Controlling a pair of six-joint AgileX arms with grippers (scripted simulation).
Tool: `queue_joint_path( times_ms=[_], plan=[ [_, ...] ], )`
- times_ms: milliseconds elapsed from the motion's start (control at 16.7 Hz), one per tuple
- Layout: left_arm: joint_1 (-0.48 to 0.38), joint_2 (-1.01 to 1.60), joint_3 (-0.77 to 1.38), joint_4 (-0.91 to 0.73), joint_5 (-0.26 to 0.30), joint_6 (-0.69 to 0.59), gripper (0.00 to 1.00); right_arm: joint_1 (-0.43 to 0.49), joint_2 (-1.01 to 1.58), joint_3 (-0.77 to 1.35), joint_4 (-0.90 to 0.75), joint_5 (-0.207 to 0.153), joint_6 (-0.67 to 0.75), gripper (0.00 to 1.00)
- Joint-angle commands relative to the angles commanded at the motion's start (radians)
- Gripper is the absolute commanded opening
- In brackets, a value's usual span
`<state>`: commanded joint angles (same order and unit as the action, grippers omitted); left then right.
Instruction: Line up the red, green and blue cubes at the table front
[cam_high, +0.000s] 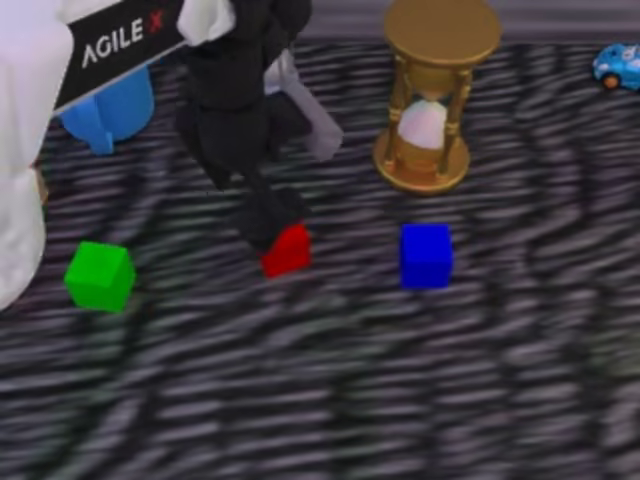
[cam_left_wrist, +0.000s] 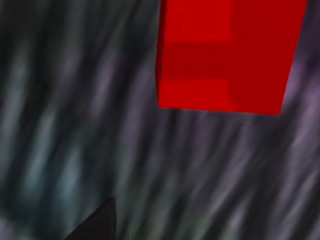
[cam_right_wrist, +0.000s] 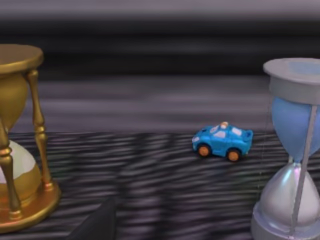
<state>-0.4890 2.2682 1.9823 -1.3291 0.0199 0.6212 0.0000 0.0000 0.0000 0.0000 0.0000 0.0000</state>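
Non-task clutter, all along the far side of the table:

- Gold hourglass (cam_high: 436, 95): upright, far centre-right. Pale sand sits in the lower bulb. Thin turned posts join the round top and base plates.
- Toy car (cam_high: 616, 65): blue with white top and orange wheels, on its wheels at the far right edge, well apart from the gold hourglass.
- Light-blue mug (cam_high: 105, 115): far left, partly covered from above, handle pointing toward the near side.
- Silver hourglass (cam_right_wrist: 295, 150): seen only in the right wrist view, upright, blue-tinted upper bulb, silvery lower bulb. The car stands between the two hourglasses there, touching neither.
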Motion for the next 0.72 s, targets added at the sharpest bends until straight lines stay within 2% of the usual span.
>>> queue_joint_path(
  times_ms=[240, 720],
  plan=[
    [-0.017, 0.112, 0.155, -0.004, -0.013, 0.038, 1.00, 0.000, 0.000, 0.000, 0.000, 0.000, 0.000, 1.00],
    [-0.015, 0.122, 0.150, 0.015, -0.015, 0.043, 1.00, 0.000, 0.000, 0.000, 0.000, 0.000, 0.000, 1.00]
  ],
)
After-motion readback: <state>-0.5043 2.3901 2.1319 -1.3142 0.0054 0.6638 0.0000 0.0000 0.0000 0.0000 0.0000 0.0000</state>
